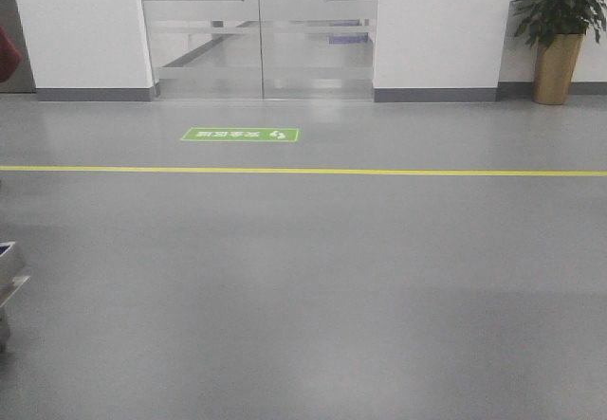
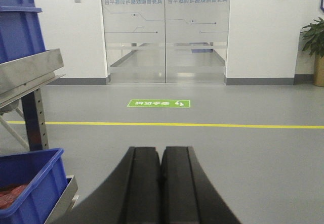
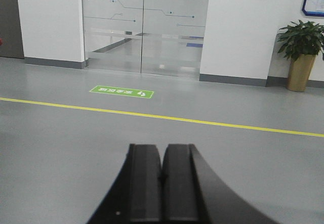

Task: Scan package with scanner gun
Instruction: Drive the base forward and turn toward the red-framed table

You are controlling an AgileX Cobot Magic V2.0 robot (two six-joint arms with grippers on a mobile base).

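No package and no scanner gun show in any view. My left gripper [image 2: 161, 150] is shut and empty, its black fingers pressed together, pointing out over the grey floor. My right gripper [image 3: 162, 148] is likewise shut and empty, level above the floor. Neither gripper shows in the front view.
A metal shelf rack [image 2: 30, 75] with blue bins [image 2: 28, 183] stands at the left; the lower bin holds something red. Its edge shows in the front view [image 1: 9, 278]. A yellow floor line [image 1: 303, 171], a green floor sign [image 1: 240, 135], glass doors [image 1: 258, 27] and a potted plant [image 1: 558, 31] lie ahead.
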